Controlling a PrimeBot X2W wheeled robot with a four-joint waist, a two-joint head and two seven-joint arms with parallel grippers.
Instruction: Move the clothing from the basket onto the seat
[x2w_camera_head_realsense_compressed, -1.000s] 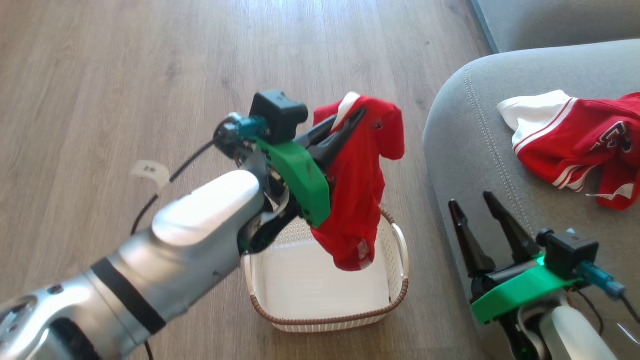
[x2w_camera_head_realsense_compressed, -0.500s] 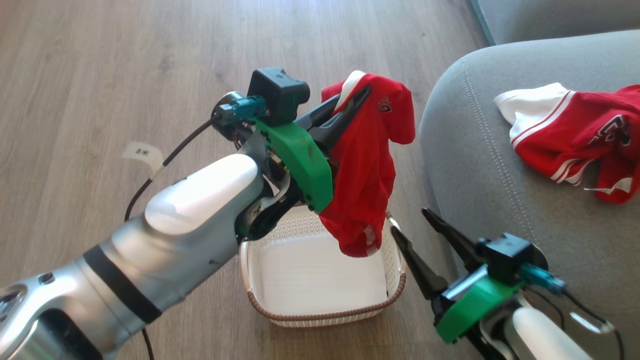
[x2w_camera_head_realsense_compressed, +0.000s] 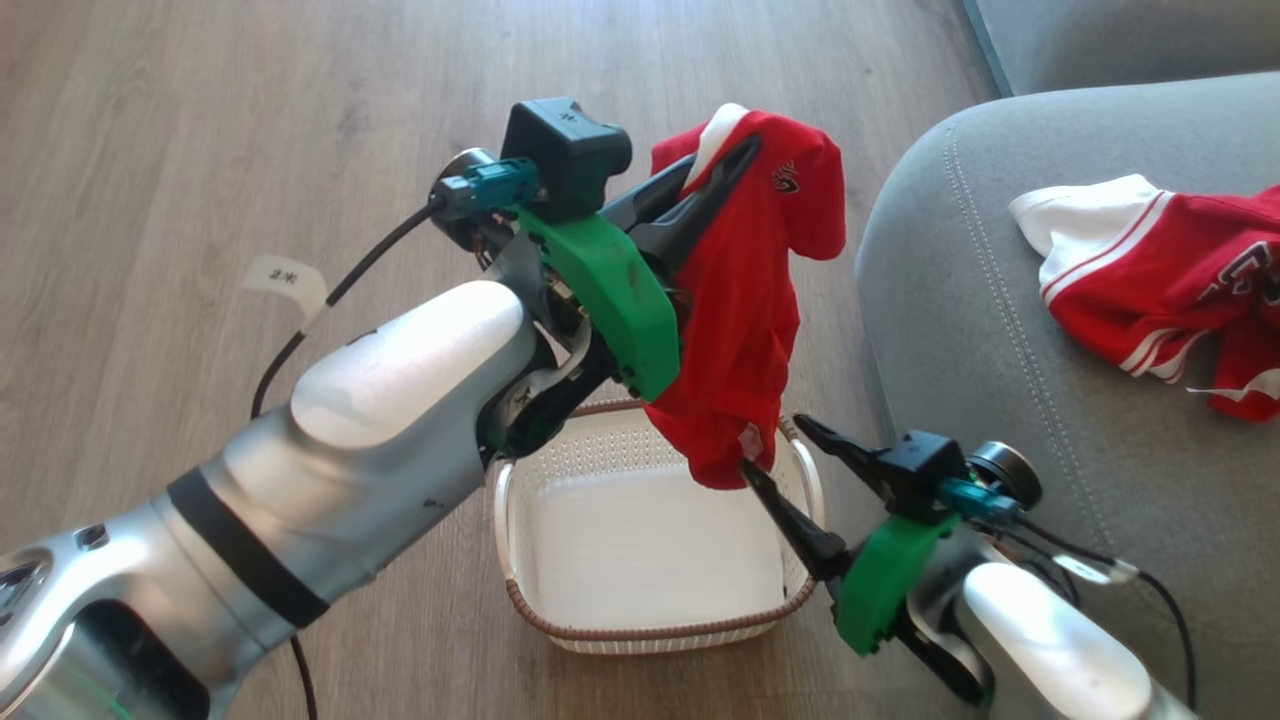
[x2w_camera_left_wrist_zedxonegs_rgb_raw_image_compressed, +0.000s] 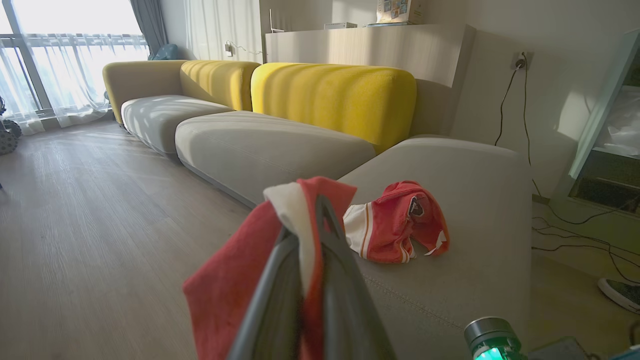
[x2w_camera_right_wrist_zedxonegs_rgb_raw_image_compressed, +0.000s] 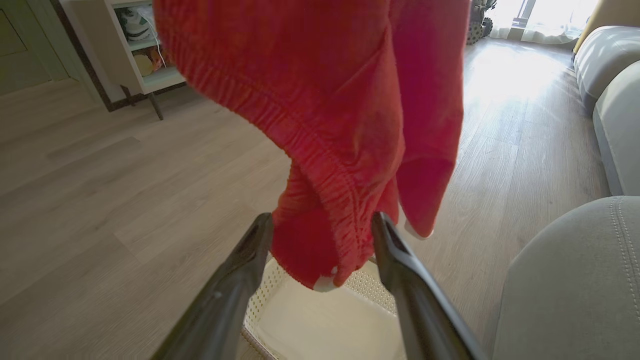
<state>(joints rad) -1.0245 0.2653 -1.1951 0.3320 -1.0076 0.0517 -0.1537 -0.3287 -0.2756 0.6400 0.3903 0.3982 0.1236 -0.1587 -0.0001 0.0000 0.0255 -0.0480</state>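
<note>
My left gripper (x2w_camera_head_realsense_compressed: 742, 152) is shut on the top of a red clothing piece (x2w_camera_head_realsense_compressed: 735, 320), which hangs above the white basket (x2w_camera_head_realsense_compressed: 655, 632) on the floor. The basket's inside looks bare. In the left wrist view the fingers pinch the red and white fabric (x2w_camera_left_wrist_zedxonegs_rgb_raw_image_compressed: 235, 285). My right gripper (x2w_camera_head_realsense_compressed: 773, 446) is open at the hanging garment's lower end. In the right wrist view that gripper (x2w_camera_right_wrist_zedxonegs_rgb_raw_image_compressed: 320, 220) has the fabric's tip (x2w_camera_right_wrist_zedxonegs_rgb_raw_image_compressed: 340, 150) between its spread fingers, above the basket (x2w_camera_right_wrist_zedxonegs_rgb_raw_image_compressed: 325, 330). A second red and white garment (x2w_camera_head_realsense_compressed: 1150, 290) lies on the grey seat (x2w_camera_head_realsense_compressed: 980, 360).
Wooden floor surrounds the basket, with a white paper label (x2w_camera_head_realsense_compressed: 286, 282) and a black cable at the left. More sofa cushions with yellow backs (x2w_camera_left_wrist_zedxonegs_rgb_raw_image_compressed: 335, 95) stand beyond the seat. A shelf unit (x2w_camera_right_wrist_zedxonegs_rgb_raw_image_compressed: 145, 50) is at the far side, and a shoe (x2w_camera_left_wrist_zedxonegs_rgb_raw_image_compressed: 620, 294) lies by the seat's end.
My right gripper has swung left from the seat's edge to the hanging garment's lower end, staying open. The left gripper has raised the garment a little higher.
</note>
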